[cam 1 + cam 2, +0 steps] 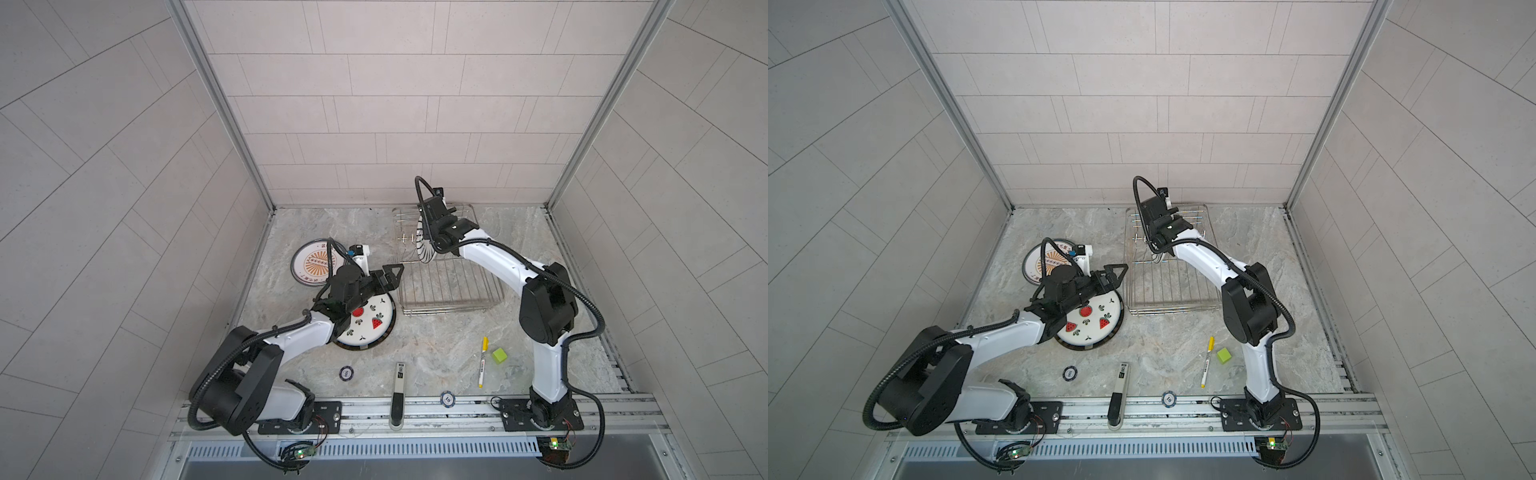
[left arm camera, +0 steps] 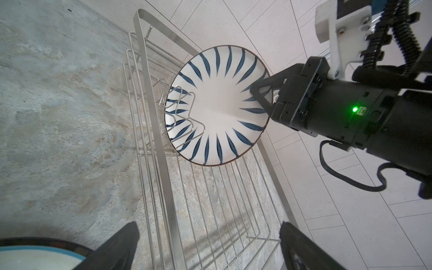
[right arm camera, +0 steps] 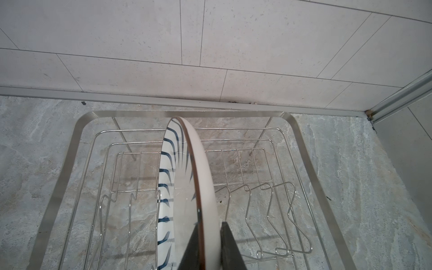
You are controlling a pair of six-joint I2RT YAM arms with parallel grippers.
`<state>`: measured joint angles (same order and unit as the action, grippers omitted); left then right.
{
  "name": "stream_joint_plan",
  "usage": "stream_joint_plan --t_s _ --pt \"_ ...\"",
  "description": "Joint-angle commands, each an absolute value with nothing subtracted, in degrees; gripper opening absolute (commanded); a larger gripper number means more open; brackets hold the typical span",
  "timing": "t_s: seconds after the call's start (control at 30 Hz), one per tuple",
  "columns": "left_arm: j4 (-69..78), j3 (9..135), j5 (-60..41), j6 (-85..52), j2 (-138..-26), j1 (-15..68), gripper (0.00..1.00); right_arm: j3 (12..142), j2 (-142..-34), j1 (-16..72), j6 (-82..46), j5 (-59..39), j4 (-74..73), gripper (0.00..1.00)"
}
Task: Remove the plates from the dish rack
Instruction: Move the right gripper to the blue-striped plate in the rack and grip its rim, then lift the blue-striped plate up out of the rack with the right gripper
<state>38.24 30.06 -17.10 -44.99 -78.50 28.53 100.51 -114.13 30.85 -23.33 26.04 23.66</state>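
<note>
The right jaws are clamping the white, navy-petalled round ceramic plate standing in the chrome wire dish rack. The left jaws are hanging wide apart.

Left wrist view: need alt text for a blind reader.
The right gripper clamps the rim of a white navy-petal plate standing on edge among the prongs of the chrome dish rack. The left gripper shows open in the foreground.

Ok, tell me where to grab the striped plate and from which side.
Pinch the upper rim of the plate from above, one finger on each face. It stands on edge in the rack, its lower half fenced by wire, so only that rim is free. The right end effector grips there.
</note>
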Motion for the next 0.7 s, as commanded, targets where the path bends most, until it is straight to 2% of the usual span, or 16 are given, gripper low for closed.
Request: stream_joint_plan --t_s 0.0,0.67 --pt "41.21 28.83 -18.0 -45.73 -76.75 28.95 1.0 100.72 -113.32 30.89 -22.37 28.49 24.51 0.12" --pt "39.16 27.6 -15.91 -44.39 -74.49 28.92 1.0 103.36 -110.57 32.08 -18.33 33.57 24.89 0.12"
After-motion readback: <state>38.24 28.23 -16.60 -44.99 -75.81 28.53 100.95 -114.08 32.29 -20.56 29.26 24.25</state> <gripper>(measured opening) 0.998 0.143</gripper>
